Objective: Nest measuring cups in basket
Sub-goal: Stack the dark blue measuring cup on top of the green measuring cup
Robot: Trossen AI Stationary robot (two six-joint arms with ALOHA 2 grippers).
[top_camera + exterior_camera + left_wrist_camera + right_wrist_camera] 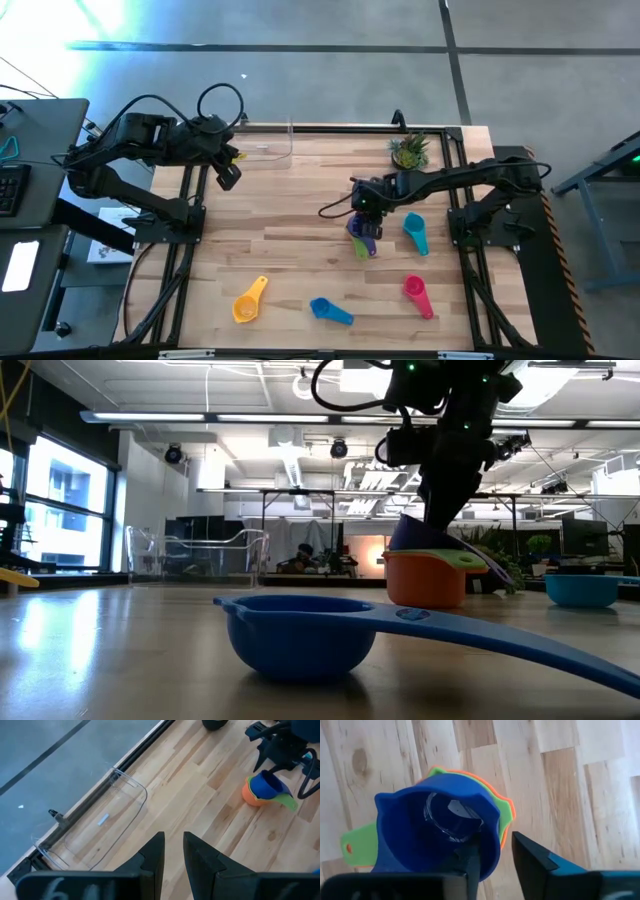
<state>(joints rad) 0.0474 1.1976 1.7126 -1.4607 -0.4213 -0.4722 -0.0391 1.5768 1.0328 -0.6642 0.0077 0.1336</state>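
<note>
The wooden table (300,250) fills the centre of the high view, with a dark arm mounted at each side. The clear basket (262,143) sits at the table's far edge, upper centre-left of the high view, and holds no cups; in the left wrist view it lies at left (100,822).

The left gripper (228,175) hangs just left of and below the basket in the high view, apart from every cup, its fingers (152,855) nearly together with only a narrow gap and nothing between them.

The right gripper (366,210) is at mid-table, right of centre, over a stack of nested cups. In the right wrist view its jaws straddle the rim of the purple cup (435,827), one finger inside the bowl and one outside; whether they press on the wall cannot be told. That cup sits in the green cup (357,845), which sits in the orange cup (425,580).

The teal cup (415,232) lies just right of the stack. The pink cup (417,294) lies lower right, the blue cup (330,310) at bottom centre, the yellow cup (249,300) lower left. A small potted plant (409,150) stands at upper right.
</note>
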